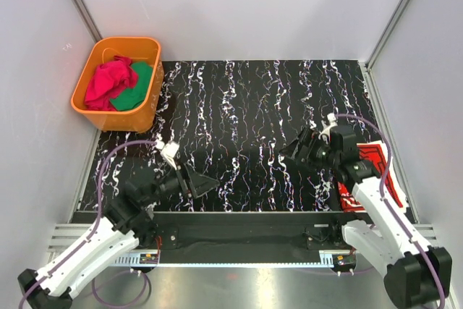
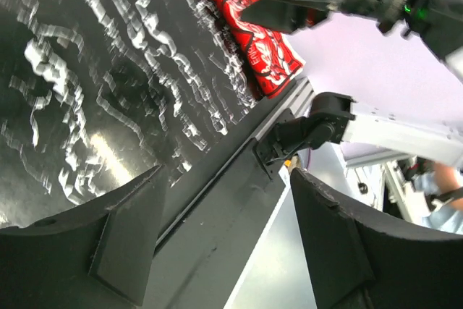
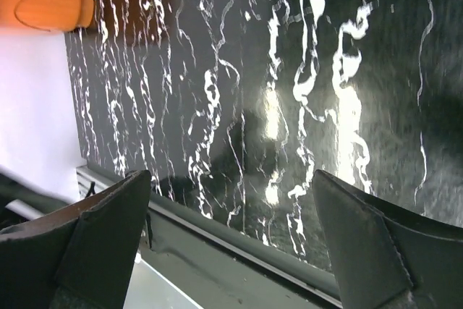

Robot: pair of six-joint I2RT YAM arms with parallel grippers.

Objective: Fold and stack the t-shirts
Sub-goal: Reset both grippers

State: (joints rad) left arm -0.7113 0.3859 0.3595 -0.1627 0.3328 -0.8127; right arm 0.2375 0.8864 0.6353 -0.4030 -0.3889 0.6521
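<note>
Top external view shows us 1 folded red t-shirt at the worktop's near right edge, our left hand and right hand both wide and empty, and we judge 2 crumpled garments in the far-left orange tub are left to fold.

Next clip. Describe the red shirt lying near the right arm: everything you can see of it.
The red t-shirt is soft cloth with white script and dark outlines printed across it. It is folded into a compact, flat rectangle and lies on the black marbled table at its near right corner. From above, the right arm crosses over it and hides its middle. Whether they touch cannot be told. Nothing grips it.
</note>
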